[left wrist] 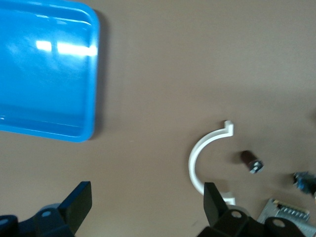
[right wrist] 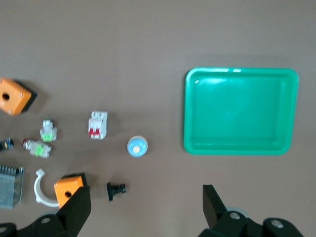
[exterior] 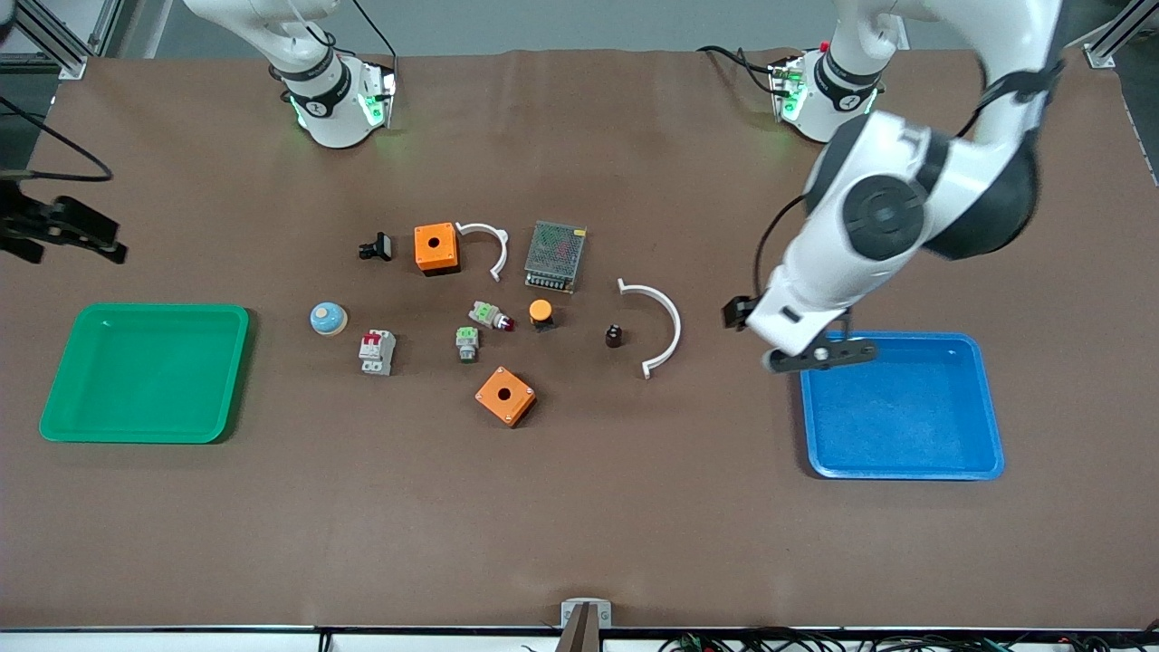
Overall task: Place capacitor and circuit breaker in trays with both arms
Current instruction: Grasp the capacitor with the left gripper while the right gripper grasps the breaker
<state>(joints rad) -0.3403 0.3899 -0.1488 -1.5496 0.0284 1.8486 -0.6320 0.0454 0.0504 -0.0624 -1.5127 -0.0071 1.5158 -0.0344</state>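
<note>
The left gripper hangs over bare table beside the blue tray, fingers spread, capacitor well apart. The right gripper holds its fingers spread too, over bare table; the circuit breaker lies near the green tray.

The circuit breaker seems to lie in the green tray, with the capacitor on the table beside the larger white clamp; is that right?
Not quite: the front view shows the circuit breaker on the table beside the green tray, not in it. The capacitor does lie beside the larger white clamp.
</note>
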